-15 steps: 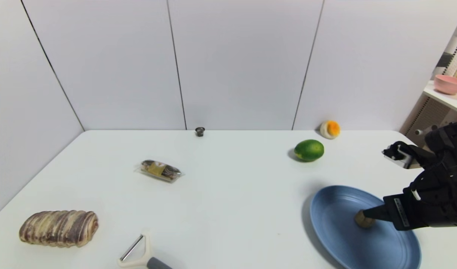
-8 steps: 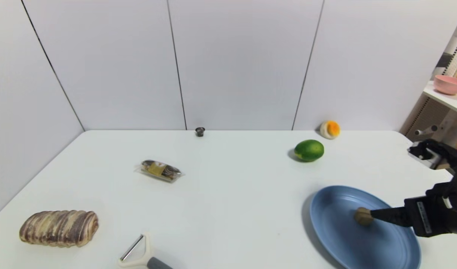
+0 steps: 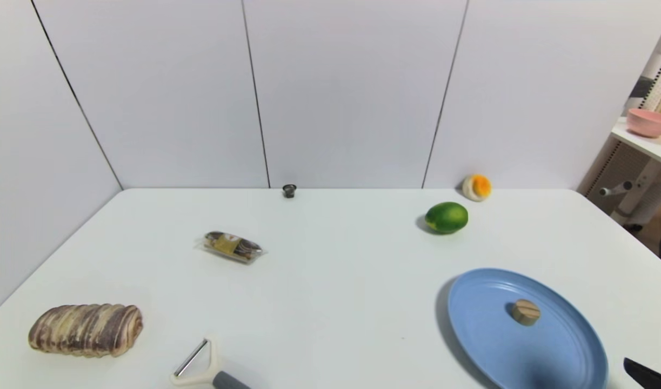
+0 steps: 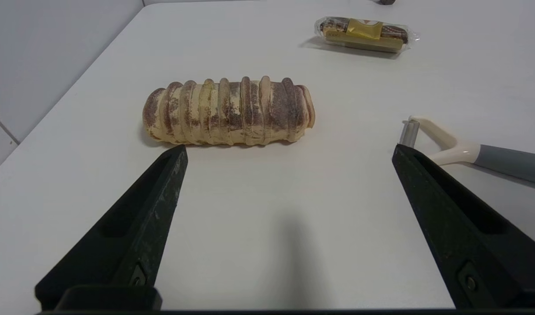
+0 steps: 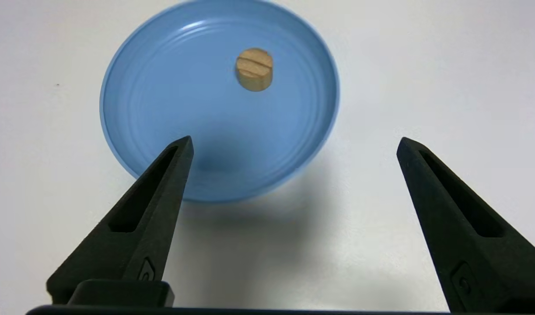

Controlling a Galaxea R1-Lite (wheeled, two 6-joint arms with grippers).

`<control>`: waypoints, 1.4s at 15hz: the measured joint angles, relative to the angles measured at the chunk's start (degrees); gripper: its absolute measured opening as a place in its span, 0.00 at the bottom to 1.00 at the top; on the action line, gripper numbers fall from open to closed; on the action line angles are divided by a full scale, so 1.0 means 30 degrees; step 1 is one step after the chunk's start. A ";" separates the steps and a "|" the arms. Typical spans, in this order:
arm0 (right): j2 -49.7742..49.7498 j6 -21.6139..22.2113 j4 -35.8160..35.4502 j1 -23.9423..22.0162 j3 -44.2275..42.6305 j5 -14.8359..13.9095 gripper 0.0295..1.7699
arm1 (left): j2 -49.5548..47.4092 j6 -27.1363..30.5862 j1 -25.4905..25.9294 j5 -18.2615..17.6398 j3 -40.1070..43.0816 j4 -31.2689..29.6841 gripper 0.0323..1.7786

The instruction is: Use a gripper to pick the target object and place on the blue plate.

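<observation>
The target object (image 3: 526,312), a small tan cylinder with darker grain stripes, stands alone on the blue plate (image 3: 487,346) at the near right of the table; the right wrist view shows the target object (image 5: 254,69) on the blue plate (image 5: 162,109) too. My right gripper (image 5: 293,144) hangs open and empty above the table just off the plate's rim, well back from the cylinder; only one fingertip (image 3: 646,374) shows in the head view's bottom right corner. My left gripper (image 4: 289,151) is open and empty over bare table near the front left.
A striped bread loaf (image 3: 85,330) lies near left, a peeler (image 3: 200,370) at the front edge, and a wrapped snack (image 3: 232,246) mid-left. A green fruit (image 3: 447,216), an orange-and-cream ball (image 3: 478,187) and a tiny dark cup (image 3: 289,189) sit toward the back wall.
My right gripper opened, let go of the cylinder on the plate and pulled back toward the near right corner, almost leaving the head view. The cylinder stays on the plate.
</observation>
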 joint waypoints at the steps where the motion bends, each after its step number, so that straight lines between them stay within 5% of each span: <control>1: -0.1524 -0.0240 -0.0723 -0.0203 0.1215 -0.0024 0.92 | 0.0000 0.0000 0.0000 0.0000 0.0000 0.0000 0.95; 5: -0.7111 -0.0772 -0.2235 -0.1024 0.5063 -0.0146 0.94 | 0.0000 0.0000 0.0000 0.0000 0.0000 0.0000 0.95; 9: -1.0626 -0.0752 -0.2178 -0.1296 0.5929 -0.0183 0.95 | 0.0000 0.0000 0.0000 0.0000 0.0000 0.0000 0.95; 21: -1.1646 -0.0853 -0.2146 -0.1325 0.6026 -0.0138 0.96 | 0.0000 0.0000 0.0000 0.0000 0.0000 0.0000 0.95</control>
